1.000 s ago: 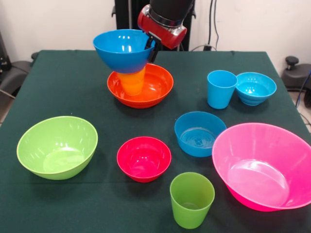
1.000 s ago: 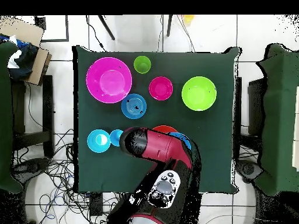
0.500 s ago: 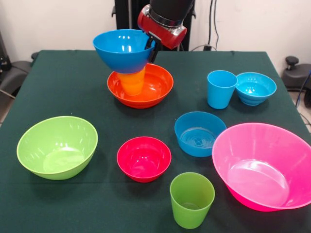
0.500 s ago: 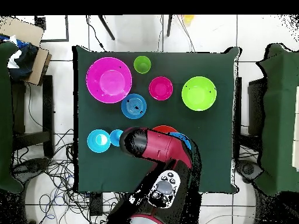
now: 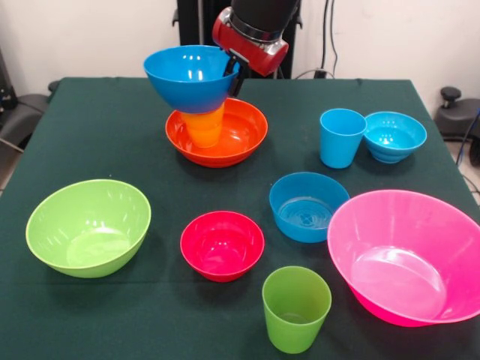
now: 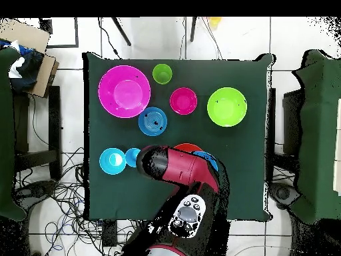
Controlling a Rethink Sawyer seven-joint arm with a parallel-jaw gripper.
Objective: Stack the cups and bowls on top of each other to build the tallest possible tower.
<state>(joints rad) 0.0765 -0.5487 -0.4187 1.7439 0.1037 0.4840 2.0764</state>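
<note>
All the ware is glossy moulded plastic on a dark green cloth-covered counter (image 5: 90, 127). At the far side of the front view a wide orange bowl (image 5: 240, 135) holds an orange cup (image 5: 204, 126) standing inside it, and a large blue bowl (image 5: 192, 76) sits mouth-up on that cup, its rounded base on the cup's rim. The three are off-centre from each other, the top bowl leaning slightly.

The claw (image 5: 234, 71) is at the blue bowl's rim on the side nearest the red and black arm (image 5: 251, 34); one finger is inside the bowl, the other outside its wall. In the overhead view the arm covers most of the stack, leaving only slivers of orange and blue.

Elsewhere, all mouth-up and apart from the stack: a light blue cup (image 5: 341, 137) touching or just beside a small turquoise bowl (image 5: 394, 136); a medium blue bowl (image 5: 307, 206) just beside the large pink bowl (image 5: 409, 255); a small red bowl (image 5: 222, 244) in the middle; a green cup (image 5: 295, 308) near the front edge; a lime green bowl (image 5: 88, 226) well off to the other side. The cups are tapered, narrower at the base.
</note>
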